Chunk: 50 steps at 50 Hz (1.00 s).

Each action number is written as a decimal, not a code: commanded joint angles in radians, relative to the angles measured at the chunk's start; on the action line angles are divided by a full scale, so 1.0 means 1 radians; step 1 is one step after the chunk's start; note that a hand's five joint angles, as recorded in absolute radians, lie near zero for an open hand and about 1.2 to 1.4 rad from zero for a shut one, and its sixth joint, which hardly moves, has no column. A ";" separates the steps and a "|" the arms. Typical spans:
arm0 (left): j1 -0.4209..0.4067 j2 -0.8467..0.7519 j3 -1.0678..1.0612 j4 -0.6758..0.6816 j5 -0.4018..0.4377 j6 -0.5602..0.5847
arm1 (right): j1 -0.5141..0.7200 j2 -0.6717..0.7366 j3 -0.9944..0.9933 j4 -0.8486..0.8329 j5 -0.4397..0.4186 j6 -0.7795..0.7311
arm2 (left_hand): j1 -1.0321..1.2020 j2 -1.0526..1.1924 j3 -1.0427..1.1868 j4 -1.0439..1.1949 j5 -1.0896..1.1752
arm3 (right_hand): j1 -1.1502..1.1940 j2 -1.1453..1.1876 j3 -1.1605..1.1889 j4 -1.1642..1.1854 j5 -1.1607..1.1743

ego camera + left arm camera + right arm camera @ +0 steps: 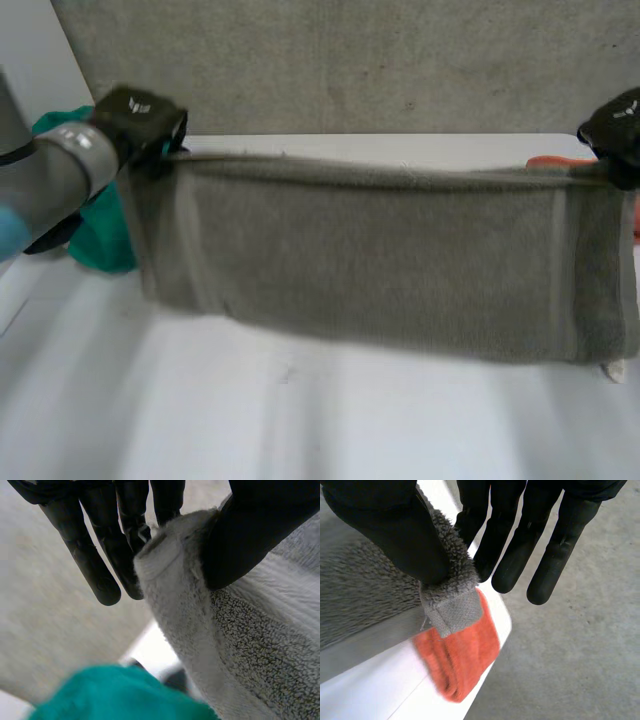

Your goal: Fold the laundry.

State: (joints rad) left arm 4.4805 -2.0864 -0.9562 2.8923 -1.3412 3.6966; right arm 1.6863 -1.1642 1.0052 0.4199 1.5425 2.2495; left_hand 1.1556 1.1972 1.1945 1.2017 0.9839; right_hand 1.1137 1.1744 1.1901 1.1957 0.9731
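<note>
Above table (300,425), left hand (140,112) and right hand (618,128) pinch towel (380,270) corners.

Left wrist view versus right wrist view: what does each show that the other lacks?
Left wrist view, not the right: the left hand pinching one corner of the grey terry towel, with a teal cloth beside it. Right wrist view, not the left: the right hand pinching another corner, a folded orange cloth beyond it. Both: the towel, the white table.
</note>
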 commanded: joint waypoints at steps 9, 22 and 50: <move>-0.076 -0.165 0.395 0.866 -0.065 -0.075 | 0.036 0.021 -0.139 -0.900 0.067 0.372 | 0.241 0.199 0.202 0.195 0.238 | 0.283 0.222 0.206 0.201 0.249; -0.069 -0.162 0.125 0.798 -0.093 -0.096 | 0.062 0.176 -0.129 -0.722 0.027 0.374 | 0.241 0.199 0.202 0.195 0.238 | 0.283 0.222 0.206 0.201 0.249; -0.096 0.270 -0.783 0.175 -0.113 0.318 | 0.055 0.025 0.389 -0.053 0.015 0.032 | 0.241 0.199 0.202 0.195 0.238 | 0.283 0.222 0.206 0.201 0.249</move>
State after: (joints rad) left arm 4.3861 -2.1065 -1.5108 3.3043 -1.4504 3.9700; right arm 1.7750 -0.9226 1.1503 0.1906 1.5602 2.3916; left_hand 1.1556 1.1981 1.1947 1.2019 0.9958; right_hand 1.1137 1.1744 1.1903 1.1960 0.9926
